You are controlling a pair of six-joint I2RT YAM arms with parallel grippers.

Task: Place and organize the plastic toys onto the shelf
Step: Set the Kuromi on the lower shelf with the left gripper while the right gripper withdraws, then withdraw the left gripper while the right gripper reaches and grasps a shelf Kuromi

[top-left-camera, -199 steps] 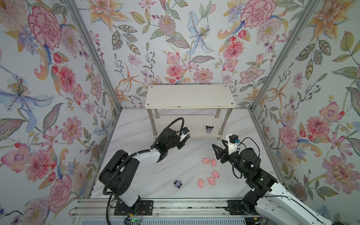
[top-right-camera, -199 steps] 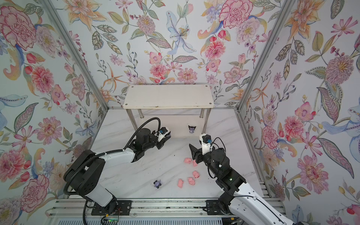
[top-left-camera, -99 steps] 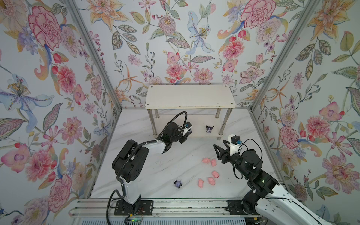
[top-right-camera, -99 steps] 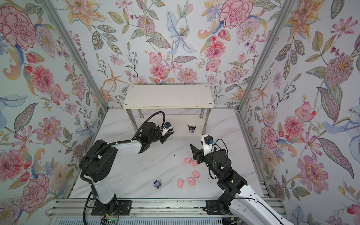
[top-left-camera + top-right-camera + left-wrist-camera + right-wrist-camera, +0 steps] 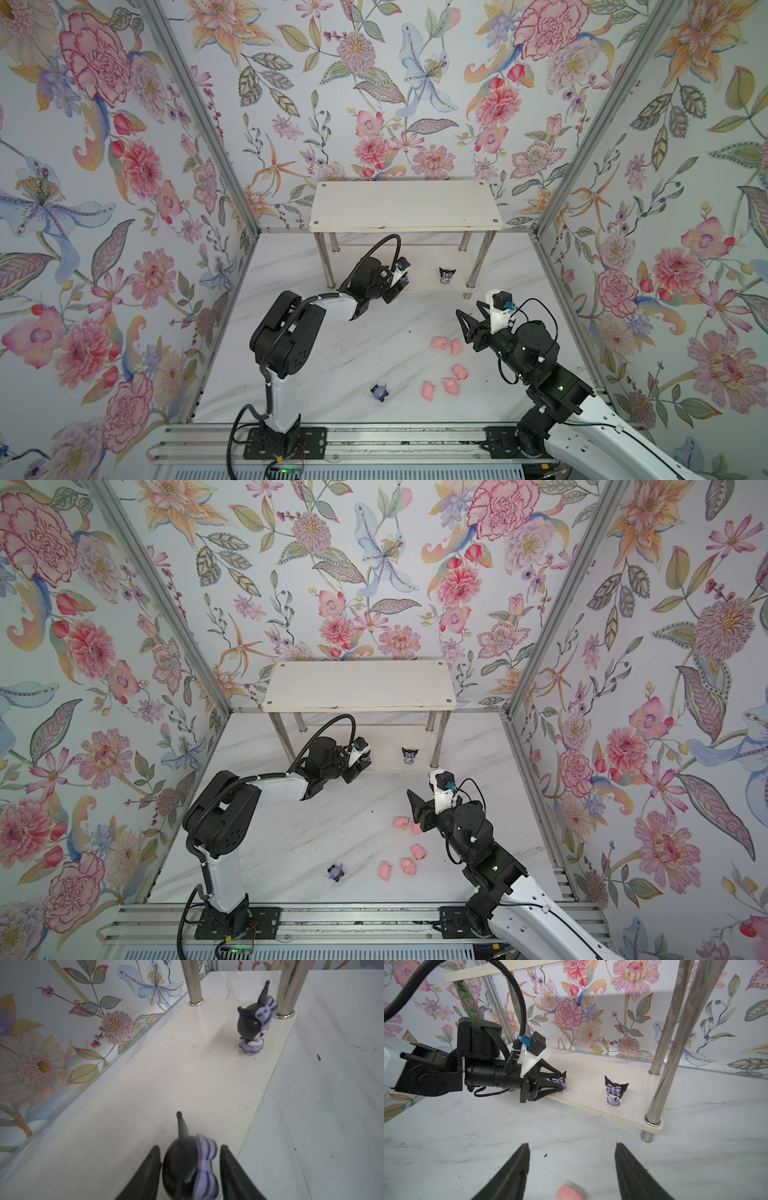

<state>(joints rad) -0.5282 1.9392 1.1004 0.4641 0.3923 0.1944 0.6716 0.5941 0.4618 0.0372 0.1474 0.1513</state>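
Between the jaws, a glossy plastic figurine (image 5: 187, 1169) on the shelf's matt white board (image 5: 166, 1084); beyond them, mirror-bright chrome legs (image 5: 192, 980).

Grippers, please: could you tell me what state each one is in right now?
Left gripper: open, jaws flanking the purple figurine on the shelf.
Right gripper: open, empty, near a pink pig.

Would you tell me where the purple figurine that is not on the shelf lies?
In both top views the loose purple figurine lies on the table near the front, just left of the nearest pink pig.
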